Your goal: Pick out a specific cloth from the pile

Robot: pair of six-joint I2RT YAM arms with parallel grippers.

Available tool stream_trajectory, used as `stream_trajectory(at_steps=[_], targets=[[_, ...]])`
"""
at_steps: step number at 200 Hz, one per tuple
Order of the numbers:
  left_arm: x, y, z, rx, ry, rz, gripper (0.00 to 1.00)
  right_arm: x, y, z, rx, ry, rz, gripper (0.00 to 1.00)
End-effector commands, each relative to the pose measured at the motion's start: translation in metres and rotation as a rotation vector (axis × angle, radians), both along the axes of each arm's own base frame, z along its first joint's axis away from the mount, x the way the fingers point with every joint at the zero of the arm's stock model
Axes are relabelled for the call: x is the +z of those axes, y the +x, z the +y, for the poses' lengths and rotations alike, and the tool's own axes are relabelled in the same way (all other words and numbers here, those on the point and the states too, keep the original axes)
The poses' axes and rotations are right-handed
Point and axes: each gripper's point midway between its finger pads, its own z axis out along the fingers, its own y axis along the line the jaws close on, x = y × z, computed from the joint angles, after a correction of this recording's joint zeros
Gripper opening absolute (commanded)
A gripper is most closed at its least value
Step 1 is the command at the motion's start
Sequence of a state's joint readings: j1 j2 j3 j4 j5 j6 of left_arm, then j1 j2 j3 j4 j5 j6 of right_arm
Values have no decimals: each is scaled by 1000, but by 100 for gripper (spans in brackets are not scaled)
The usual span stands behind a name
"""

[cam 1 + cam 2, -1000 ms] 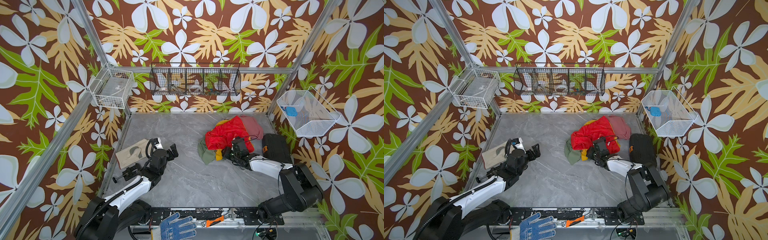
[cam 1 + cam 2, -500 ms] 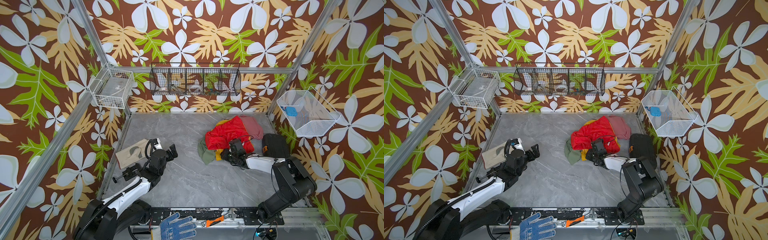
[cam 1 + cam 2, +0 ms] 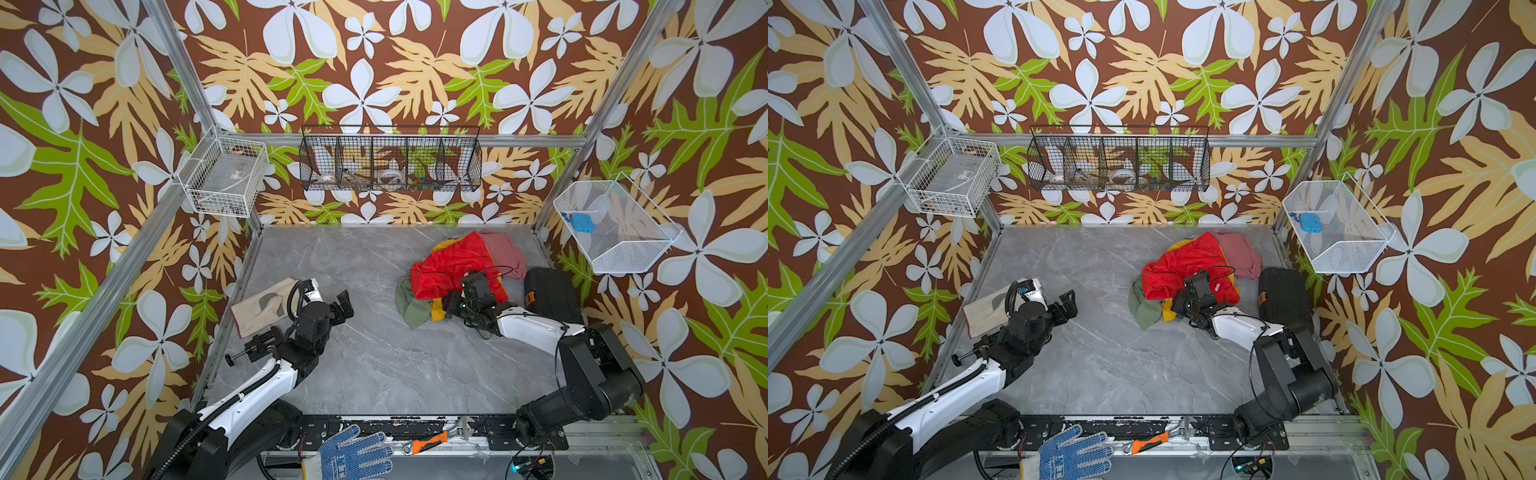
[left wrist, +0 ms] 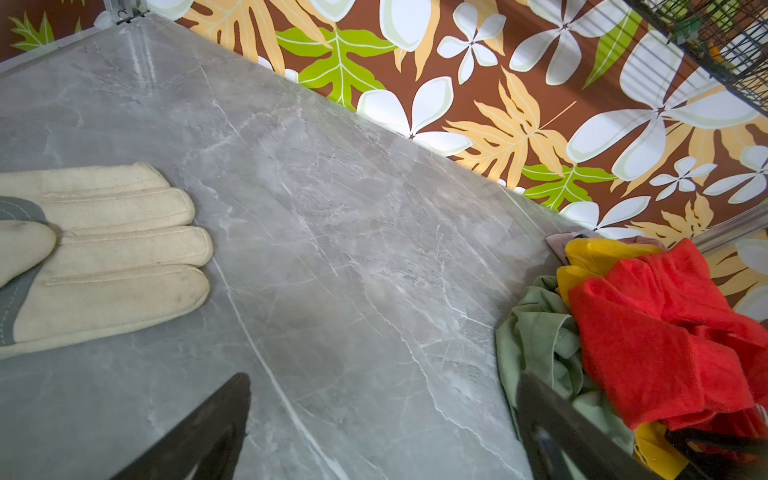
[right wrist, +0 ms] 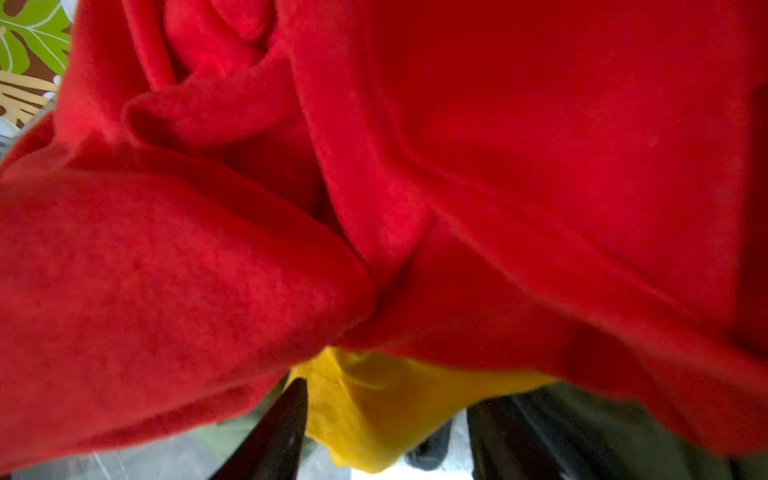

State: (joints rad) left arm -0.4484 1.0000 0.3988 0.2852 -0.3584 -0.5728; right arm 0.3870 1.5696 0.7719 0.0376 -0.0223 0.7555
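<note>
We find the right claw (image 5: 384,401) has stayed at the pile's 6 o'clock edge. Its jaws straddle the mustard-yellow cloth (image 3: 436,312) beneath the red cloth (image 5: 498,145); whether they grip, we cannot tell. Extraction appears near. The left claw (image 3: 341,308) hangs wide open over the worktop (image 3: 374,365).

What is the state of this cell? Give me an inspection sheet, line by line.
Surface: grey marble table, no spills seen.
Job's things: the pile sits far right; the cloth, mustard yellow, lies under the red cloth, beside the olive garment.
Clutter: beige work glove, black case, blue knit glove, orange-handled tool.
Grippers: left gripper open, holding nothing; right gripper open, jaws either side of a yellow fold.
Cables: black cable loop above the right wrist.
Surroundings: floral walls; black wire basket; white wire baskets.
</note>
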Motion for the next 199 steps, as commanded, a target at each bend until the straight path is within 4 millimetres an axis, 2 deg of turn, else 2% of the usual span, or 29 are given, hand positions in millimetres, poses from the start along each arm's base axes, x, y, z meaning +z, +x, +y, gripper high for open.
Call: stream_trajectory(at_steps=[1, 57, 77, 97, 126, 163, 199], targets=[[0, -1, 0, 5, -8, -3, 100, -7, 1, 3, 18, -8, 19, 57], [2, -2, 2, 12, -11, -7, 100, -21, 10, 12, 36, 7, 43, 44], [2, -3, 3, 13, -8, -5, 100, -18, 8, 10, 21, 16, 29, 28], [1, -3, 2, 8, -6, -3, 100, -8, 5, 6, 11, 14, 2, 13], [0, -1, -2, -6, -1, 5, 100, 9, 0, -1, 13, -10, -31, 4], [6, 2, -18, -45, 14, 1, 100, 38, -4, 0, 29, 15, -97, 0], [22, 2, -54, -148, 50, -28, 99, 74, -7, 7, 74, 65, -161, 0]])
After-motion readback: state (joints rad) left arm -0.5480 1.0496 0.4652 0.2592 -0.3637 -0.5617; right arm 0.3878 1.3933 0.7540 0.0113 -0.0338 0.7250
